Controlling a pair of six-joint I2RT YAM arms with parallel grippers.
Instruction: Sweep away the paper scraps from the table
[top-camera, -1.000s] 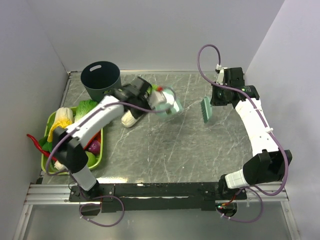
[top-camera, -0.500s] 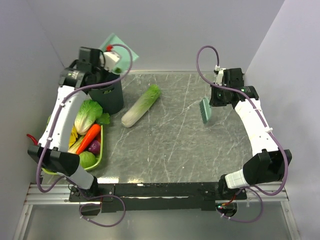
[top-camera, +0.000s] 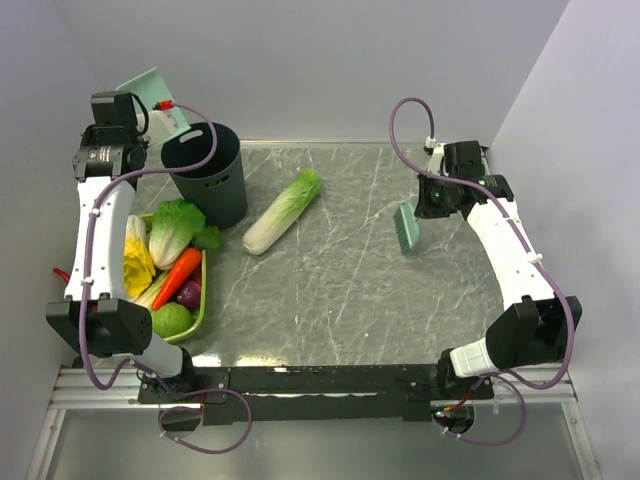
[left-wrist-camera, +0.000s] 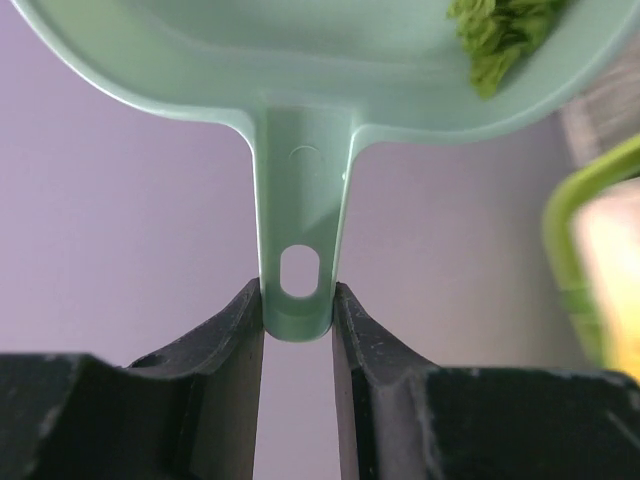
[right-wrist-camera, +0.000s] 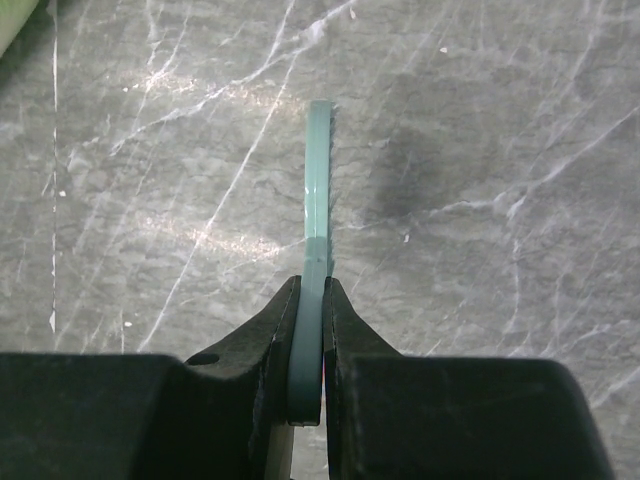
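Grey marble table, plain pale walls on three sides.

Left gripper: jaws narrow, clamped on the end of the dustpan handle, one finger on each side of the hanging hole. The arm is raised at the far-left corner. From the top camera the pan sits up and left of the rim of the dark bin, against the wall. Can't tell whether it overlaps the bin opening.

Paper scraps: a green ragged clump lying inside the dustpan near its right edge, seen from the left wrist. That's the only place I can make them out. The count isn't readable.

Right gripper: pinched tight on the handle of the teal brush, which shows edge-on from the right wrist. The brush hangs over the right part of the table with its shadow on the marble beside it. Can't tell whether the bristles touch the surface.

Long pale cabbage lies diagonally on the table, just right of the bin and well apart from the brush.

Lime tray sits at the left edge, holding a leafy green head, a carrot and other vegetables.
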